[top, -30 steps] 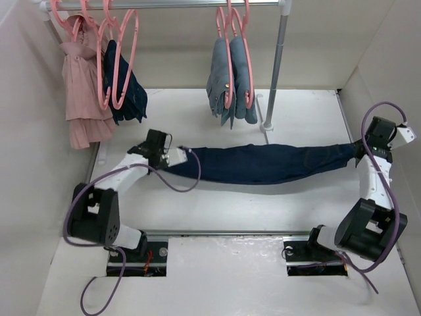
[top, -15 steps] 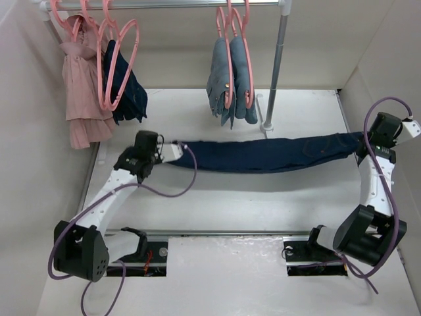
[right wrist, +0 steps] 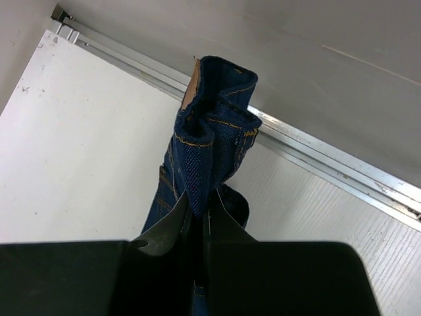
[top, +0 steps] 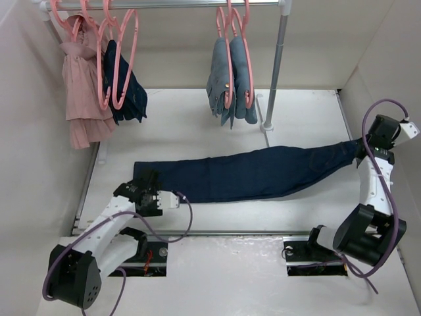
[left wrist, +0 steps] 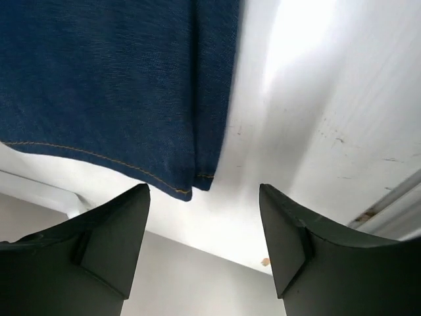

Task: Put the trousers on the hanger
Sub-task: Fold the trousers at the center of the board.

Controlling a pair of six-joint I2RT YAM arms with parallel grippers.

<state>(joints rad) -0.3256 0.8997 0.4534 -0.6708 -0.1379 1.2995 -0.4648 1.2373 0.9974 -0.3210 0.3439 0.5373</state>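
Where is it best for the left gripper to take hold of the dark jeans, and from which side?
Probably the hem end, approached low from the left: the trousers' leg end lies flat, the right gripper pinches the waistband, and the open left gripper faces that hem.

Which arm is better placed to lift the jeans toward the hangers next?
Right. The right hand is clamped on the jeans at the waistband; the left hand is open and empty, the hem lying on the table.
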